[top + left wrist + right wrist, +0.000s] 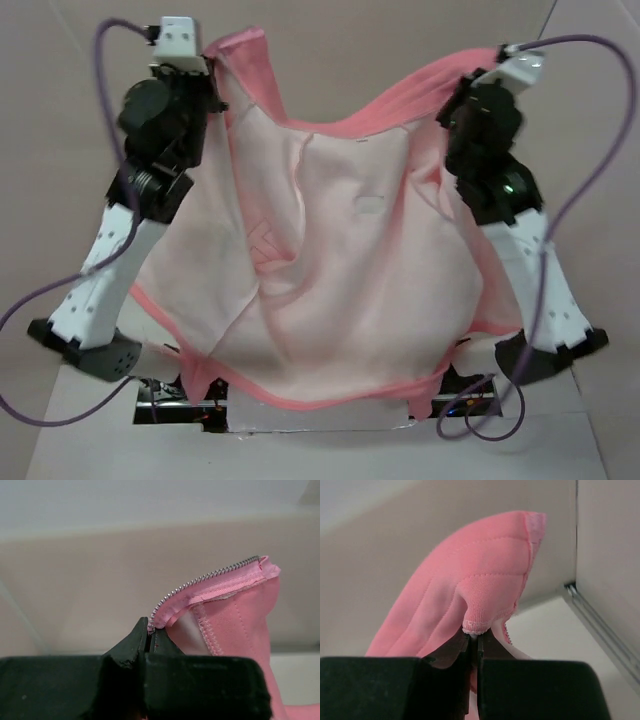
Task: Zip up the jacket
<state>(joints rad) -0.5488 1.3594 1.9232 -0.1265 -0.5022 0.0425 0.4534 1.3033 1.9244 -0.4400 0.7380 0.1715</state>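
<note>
Jacket: the jacket (330, 270) hung spread out between the two grippers above the surface (380, 50), and the back wall showed beyond its top edge.
Lining: the paler lining (350, 310) faced the overhead camera and filled most of the jacket's span, with loose folds down its middle.
Hem: a salmon hem (330, 402) sagged along the jacket's bottom; whether it touched anything below could not be told.
Left gripper: the left gripper (150, 630) was clamped shut on the jacket's top left corner, its black tips pinching the edge of the pink zipper tape.
Zipper teeth: the metal zipper teeth (200, 580) ran from that pinch up and to the right along the jacket's taped edge, ending at the tape's folded tip.
Right gripper: the right gripper (474, 637) was closed tight on the jacket's top right corner, nipping a stitched salmon fold that bulged up above its tips.
Top edge: between the two held corners the jacket's upper edge dipped in a shallow curve.
Cables: purple cables (590, 170) looped outward on either side of the jacket.
Rail: a pale metal rail (600, 625) ran to the right of the jacket's fold in the right wrist view.
</note>
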